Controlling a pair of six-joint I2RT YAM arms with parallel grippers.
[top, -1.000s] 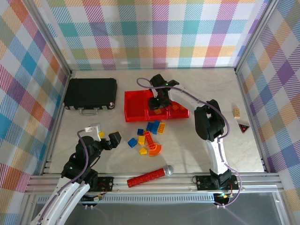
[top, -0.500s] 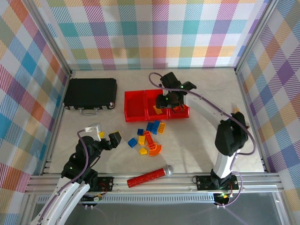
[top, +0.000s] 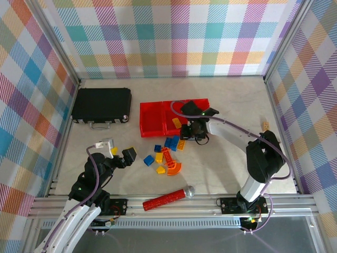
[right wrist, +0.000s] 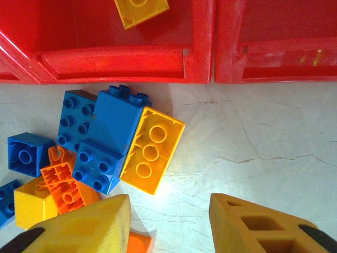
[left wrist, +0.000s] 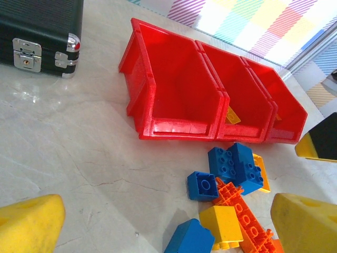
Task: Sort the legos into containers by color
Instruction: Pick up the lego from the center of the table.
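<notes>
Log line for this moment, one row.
right gripper: open, empty, by loose yellow brick, in front of bins | left gripper: open, empty | middle bin: one yellow piece

On the pale marbled bench (top: 237, 95), a flat black case (top: 101, 104) is laid at the far left, with the row of three red containers (top: 151, 120) set near it on the right. Blue, yellow and orange legos (top: 171, 142) are scattered just in front of the containers. A red stick (top: 163, 200) with a silver tip is laid by the near edge, and a small tan block (top: 266, 125) by the right wall
</notes>
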